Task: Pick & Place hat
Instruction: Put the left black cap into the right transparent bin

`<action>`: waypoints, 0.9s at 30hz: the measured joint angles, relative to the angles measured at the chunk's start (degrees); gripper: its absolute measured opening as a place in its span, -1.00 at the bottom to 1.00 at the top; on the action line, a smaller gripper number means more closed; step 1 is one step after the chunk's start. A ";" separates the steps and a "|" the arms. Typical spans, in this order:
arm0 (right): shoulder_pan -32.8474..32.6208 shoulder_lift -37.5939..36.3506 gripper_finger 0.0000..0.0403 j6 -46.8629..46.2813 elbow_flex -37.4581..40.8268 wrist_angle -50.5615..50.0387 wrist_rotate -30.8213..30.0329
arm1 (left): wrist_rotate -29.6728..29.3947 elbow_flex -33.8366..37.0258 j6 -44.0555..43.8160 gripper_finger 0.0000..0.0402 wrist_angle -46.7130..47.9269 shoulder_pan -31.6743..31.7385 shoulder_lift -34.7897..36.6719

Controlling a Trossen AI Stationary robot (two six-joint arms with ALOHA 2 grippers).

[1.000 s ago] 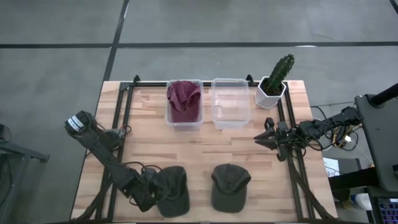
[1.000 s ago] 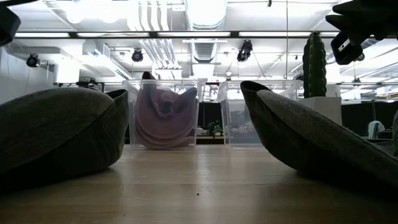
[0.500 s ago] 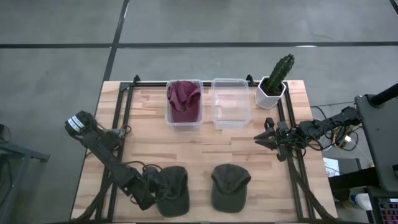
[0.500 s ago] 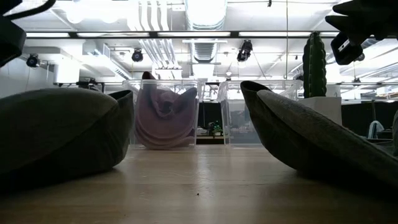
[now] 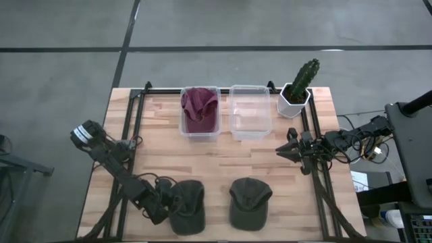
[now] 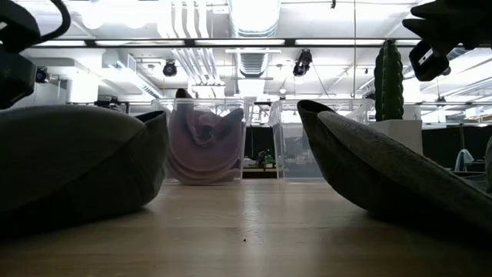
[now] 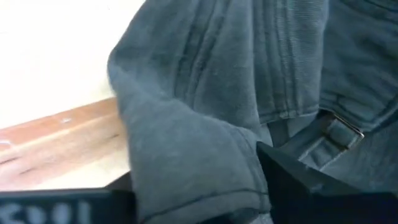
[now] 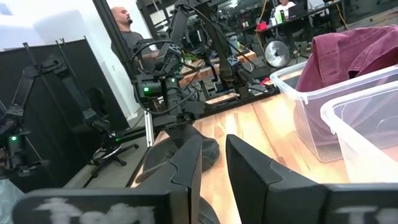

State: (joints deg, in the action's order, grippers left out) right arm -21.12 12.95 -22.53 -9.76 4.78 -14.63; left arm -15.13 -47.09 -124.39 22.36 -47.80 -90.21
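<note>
Closing my left gripper (image 5: 164, 208) around the rim fold of the left dark hat (image 5: 185, 206) at the table's (image 5: 223, 158) near edge, jaws wide astride the fabric, I want a deep bite before lifting, while the right gripper (image 5: 289, 150) waits, fingers narrowly parted.

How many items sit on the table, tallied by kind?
Hats: 3, namely dark hat, second dark hat, maroon hat
Clear bins: 2, namely one holding the maroon hat, one empty
Potted cactus: 1
Total: 6
</note>
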 joint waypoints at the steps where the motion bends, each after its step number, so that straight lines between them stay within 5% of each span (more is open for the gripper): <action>1: 0.01 0.00 -0.64 -0.01 0.00 0.03 0.00 | -0.01 0.22 -0.12 -0.13 -0.16 0.03 0.00; 9: 0.01 0.00 -0.59 -1.57 0.01 0.22 -0.02 | -1.95 1.77 -0.53 -0.91 -0.29 0.06 0.02; 20: 0.02 0.00 -0.66 -4.51 0.00 0.24 -0.02 | -5.80 -0.63 0.88 -0.97 -0.29 0.06 1.98; 27: 0.02 -0.07 -0.64 -4.51 0.00 0.24 -0.02 | -17.30 -5.30 6.15 -0.97 1.38 0.02 7.74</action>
State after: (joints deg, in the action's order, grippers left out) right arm -21.10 12.88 -27.05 -9.76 5.02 -14.66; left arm -32.44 -52.39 -118.24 23.74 -47.78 -82.47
